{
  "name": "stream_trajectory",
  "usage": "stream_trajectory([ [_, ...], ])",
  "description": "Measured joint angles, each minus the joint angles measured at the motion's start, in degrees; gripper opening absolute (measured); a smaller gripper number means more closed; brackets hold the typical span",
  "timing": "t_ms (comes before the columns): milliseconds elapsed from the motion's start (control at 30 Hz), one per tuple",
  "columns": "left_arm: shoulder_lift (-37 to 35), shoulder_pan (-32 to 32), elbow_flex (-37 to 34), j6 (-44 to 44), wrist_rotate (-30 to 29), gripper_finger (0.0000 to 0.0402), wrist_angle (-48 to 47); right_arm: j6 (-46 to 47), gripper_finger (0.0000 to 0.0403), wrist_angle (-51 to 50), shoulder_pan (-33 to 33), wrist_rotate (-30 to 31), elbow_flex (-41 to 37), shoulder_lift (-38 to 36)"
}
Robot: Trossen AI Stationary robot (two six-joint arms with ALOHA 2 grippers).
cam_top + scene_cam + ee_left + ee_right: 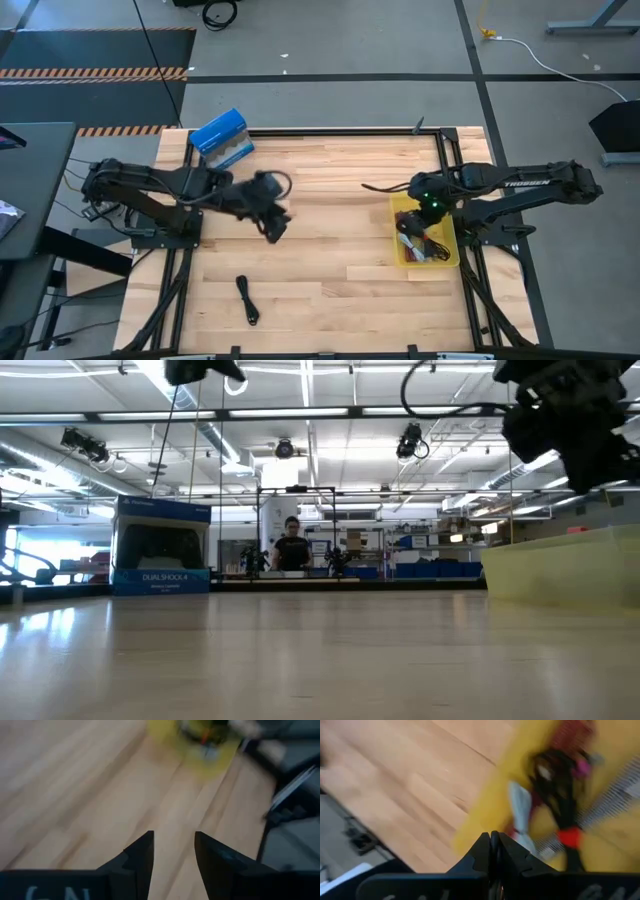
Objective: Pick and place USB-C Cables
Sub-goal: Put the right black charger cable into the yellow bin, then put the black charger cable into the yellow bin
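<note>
Nearest to me on the wooden table [330, 250]: one black cable [246, 299], lying loose near the front edge, left of centre, well apart from both arms. I see it only in the high view.

Mid-table, left: left gripper [274, 222], raised above bare boards. Its wrist view shows the fingers [142, 857] parted by a moderate gap with nothing between them.

Mid-table, right: yellow tray [449, 258] holding the remaining cable bundles [420, 243], black, maroon and pale ones tangled together. The right gripper [432, 206] hangs over the tray's far end. In its wrist view the fingertips [484, 851] meet with nothing pinched, and the bundles [555, 775] lie just beyond. The low view shows only the tray's pale wall [560, 565], not its contents.

Far left corner: blue box [221, 139]. The low view reads "DUALSHOCK 4" on it [162, 577].

Right arm casing: white lettering "TROSSEN" [523, 183].

Beyond the table: a person [291, 547] standing in the room, seen in the low view alone.
</note>
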Motion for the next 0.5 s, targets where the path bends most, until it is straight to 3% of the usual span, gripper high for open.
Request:
stream_trajectory([
  [100, 0.02, -1.85, 0.00, -4.31, 0.08, 0.0148, -7.17, 0.00, 0.0030, -4.15, 0.00, 0.67, 0.00, 0.18],
  [233, 0.02, -3.69, 0.00, -10.73, 0.00, 0.0148, -13.81, 0.33, 0.0069, -4.57, -0.08, 3.90, 0.00, 0.25],
  [500, 0.16, -8.93, 0.00, -26.95, 0.26, 0.0148, -23.82, -0.23, 0.0141, -4.46, -1.27, 4.37, 0.00, 1.49],
])
